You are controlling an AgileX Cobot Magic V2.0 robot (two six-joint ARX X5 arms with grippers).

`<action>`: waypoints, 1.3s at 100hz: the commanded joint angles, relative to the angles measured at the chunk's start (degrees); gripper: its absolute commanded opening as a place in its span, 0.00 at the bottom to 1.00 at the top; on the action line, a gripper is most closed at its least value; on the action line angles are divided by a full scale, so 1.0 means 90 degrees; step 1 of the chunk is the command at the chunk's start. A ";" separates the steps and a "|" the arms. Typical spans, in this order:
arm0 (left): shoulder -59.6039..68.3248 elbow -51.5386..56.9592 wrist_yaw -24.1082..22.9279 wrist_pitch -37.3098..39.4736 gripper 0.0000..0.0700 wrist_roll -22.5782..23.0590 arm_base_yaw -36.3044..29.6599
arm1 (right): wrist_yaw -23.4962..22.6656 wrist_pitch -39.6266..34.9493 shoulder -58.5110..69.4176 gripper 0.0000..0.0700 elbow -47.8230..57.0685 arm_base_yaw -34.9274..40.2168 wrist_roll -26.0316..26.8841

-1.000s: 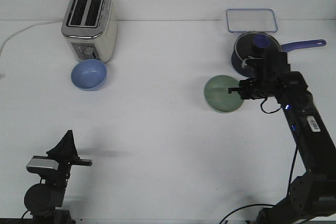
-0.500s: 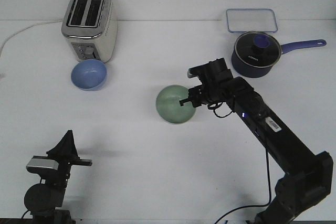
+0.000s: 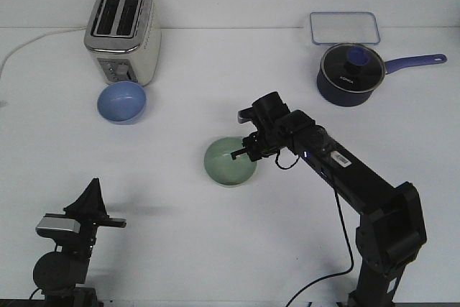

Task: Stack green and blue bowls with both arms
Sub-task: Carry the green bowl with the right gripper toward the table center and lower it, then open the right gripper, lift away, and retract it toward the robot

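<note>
Green bowl (image 3: 229,162) sits near the middle of the white table (image 3: 215,70), w/ the right gripper (image 3: 244,152) pinching its rim on the side nearest the arm — fingers closed over the edge, one seemingly inside, one outside, tho the view is too small to be sure. Blue bowl (image 3: 122,102) is well apart, just in front of the toaster (image 3: 122,34). Left gripper (image 3: 92,193) is parked at the near edge, pointing up; it's pressed together.

Judgement: this is the end of the carry/drag step, green bowl being set down mid-table.

- Keep the pinch firm; a rim grip lets a smooth bowl swing or slip.
- Keep the bowl level & low so it doesn't tip.
- Approach the blue bowl from the open side, not the toaster side.
- Centre one bowl over the other before letting go in the stacking — equal sizes mean little slack.
- Left arm prob. should steady or fetch the blue bowl.
</note>
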 commanded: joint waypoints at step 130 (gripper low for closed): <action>-0.0012 -0.0126 -0.0012 0.0063 0.02 0.0051 0.0002 | 0.0357 0.0170 0.0192 0.80 0.0109 0.0175 0.0155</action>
